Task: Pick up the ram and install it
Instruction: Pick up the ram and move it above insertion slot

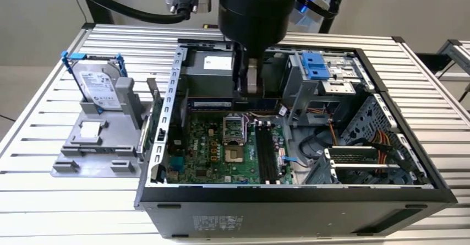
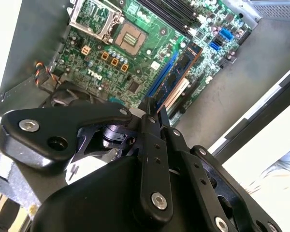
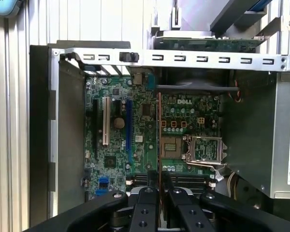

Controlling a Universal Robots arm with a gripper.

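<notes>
In the exterior view the hand reaches down into the open computer case, which stands on the slatted bench. It is pressed together on the ram. The bluish stick hangs level from the fingertips, gripped along its middle stretch and sticking out to both sides. It sits above the far end of the motherboard and runs crosswise to the long black slots, apart from them. In the second wrist view the ram juts out from the fingertips of the hand, showing dark chips on one face and a coppery edge over the green board. In the first wrist view the ram is seen edge-on as a thin coppery line rising from between the two fingers of the hand, with the slots lying across just beyond the fingertips. By its look the stick is light and stiff but thin and fragile. It is best pinched on its flat faces near the middle, clear of the contact edge, and this grip appears to do that.
</notes>
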